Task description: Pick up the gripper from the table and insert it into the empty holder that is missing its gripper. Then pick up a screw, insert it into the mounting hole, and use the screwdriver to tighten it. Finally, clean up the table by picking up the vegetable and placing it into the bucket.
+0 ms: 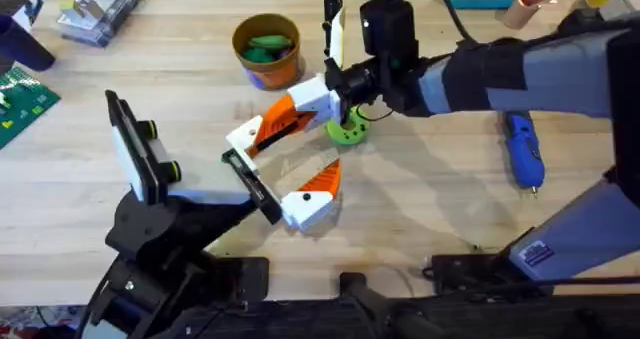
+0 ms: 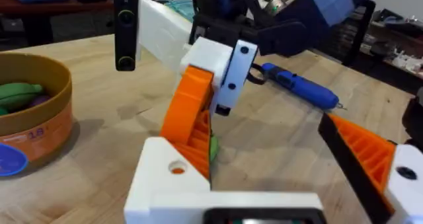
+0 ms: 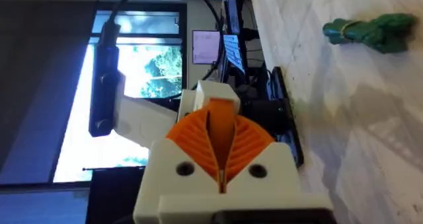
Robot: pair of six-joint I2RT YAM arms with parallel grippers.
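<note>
Lying right of the right hand (image 1: pixel 262 131): screwdriver (image 1: pixel 523 151).

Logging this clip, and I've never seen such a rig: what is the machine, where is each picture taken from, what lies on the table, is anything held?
Two robot arms work at a wooden table, each ending in a two-finger gripper. One picture looks down from overhead; the others come from a camera on each wrist. On the table: a blue screwdriver, a bucket with green vegetables inside, and a green ring. The left gripper is open and the right gripper shut; neither visibly holds anything.
</note>
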